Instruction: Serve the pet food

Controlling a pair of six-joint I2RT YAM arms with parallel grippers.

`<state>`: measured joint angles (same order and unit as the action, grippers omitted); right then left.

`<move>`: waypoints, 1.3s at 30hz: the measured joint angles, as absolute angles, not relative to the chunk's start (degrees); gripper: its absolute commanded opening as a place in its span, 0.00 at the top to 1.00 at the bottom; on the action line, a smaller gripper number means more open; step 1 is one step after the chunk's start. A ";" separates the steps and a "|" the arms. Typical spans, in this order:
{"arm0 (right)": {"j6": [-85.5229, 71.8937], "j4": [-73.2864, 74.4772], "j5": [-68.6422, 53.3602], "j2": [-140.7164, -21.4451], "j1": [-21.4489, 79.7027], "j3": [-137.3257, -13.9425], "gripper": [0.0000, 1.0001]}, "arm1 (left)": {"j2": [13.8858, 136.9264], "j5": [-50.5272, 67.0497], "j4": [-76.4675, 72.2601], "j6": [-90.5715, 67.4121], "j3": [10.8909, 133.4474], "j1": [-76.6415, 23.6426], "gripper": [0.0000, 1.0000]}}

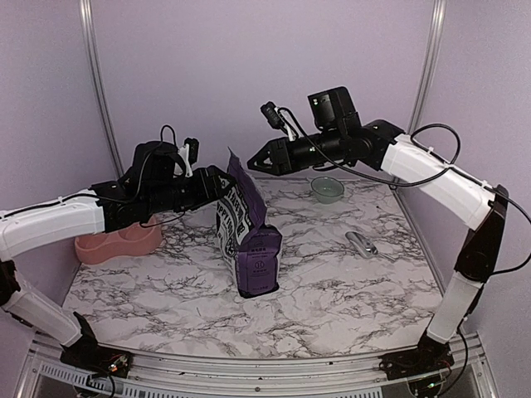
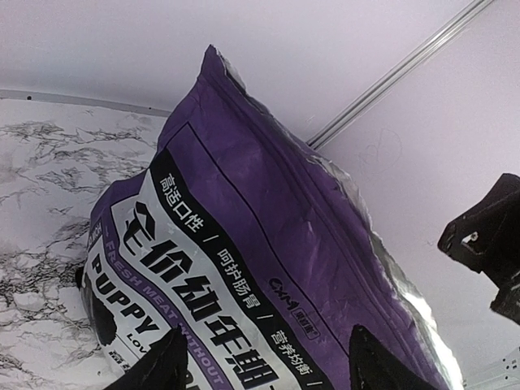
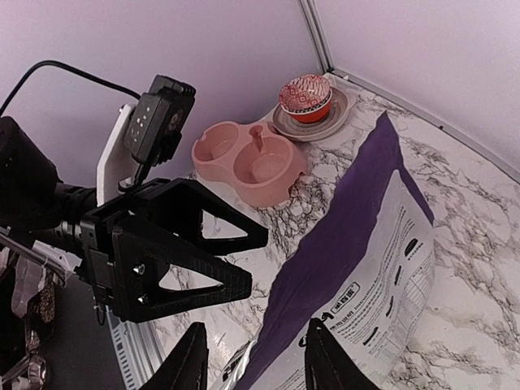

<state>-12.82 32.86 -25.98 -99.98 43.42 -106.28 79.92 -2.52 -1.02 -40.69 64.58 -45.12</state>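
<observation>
The pet food, a large purple bag (image 1: pixel 257 249) with a white "PUPPY FOOD" panel, stands at the middle of the table, leaning, its top torn open with silver lining showing. My left gripper (image 1: pixel 221 189) is open beside the bag's upper left face. In the left wrist view the bag (image 2: pixel 268 211) fills the frame behind the open gripper (image 2: pixel 268 367). My right gripper (image 1: pixel 252 163) is open, close to the bag's top corner. In the right wrist view its open fingers (image 3: pixel 191 366) straddle the bag's top edge (image 3: pixel 349 236). The left gripper (image 3: pixel 244 260) shows there too, close to that edge.
A pink double pet bowl (image 1: pixel 116 245) sits at the left, also in the right wrist view (image 3: pixel 248 158). A small pale-green bowl (image 1: pixel 328 189) stands at the back right. A metal scoop (image 1: pixel 362 243) lies to the right. A red patterned bowl (image 3: pixel 307 96) sits on a plate.
</observation>
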 measured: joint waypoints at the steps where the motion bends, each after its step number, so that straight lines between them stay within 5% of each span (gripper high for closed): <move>1: -12.75 33.30 -26.00 -100.40 43.86 -106.52 0.65 | 79.96 -2.39 -1.06 -40.80 64.69 -45.12 0.33; 21: -12.69 34.39 -25.67 -101.12 45.56 -104.14 1.00 | 70.78 2.61 -8.23 -40.56 46.87 -47.13 0.34; 32: -13.56 26.50 -26.63 -96.71 45.52 -95.35 1.00 | 66.72 1.45 -8.93 -40.64 44.34 -48.12 0.35; 39: -15.66 21.15 -28.75 -95.98 45.41 -91.94 1.00 | 70.13 -0.32 -8.99 -46.41 53.60 -48.45 0.35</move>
<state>-15.66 21.15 -28.75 -95.98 45.41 -91.94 70.13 -0.32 -8.99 -46.41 53.60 -48.45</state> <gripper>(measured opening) 0.004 0.650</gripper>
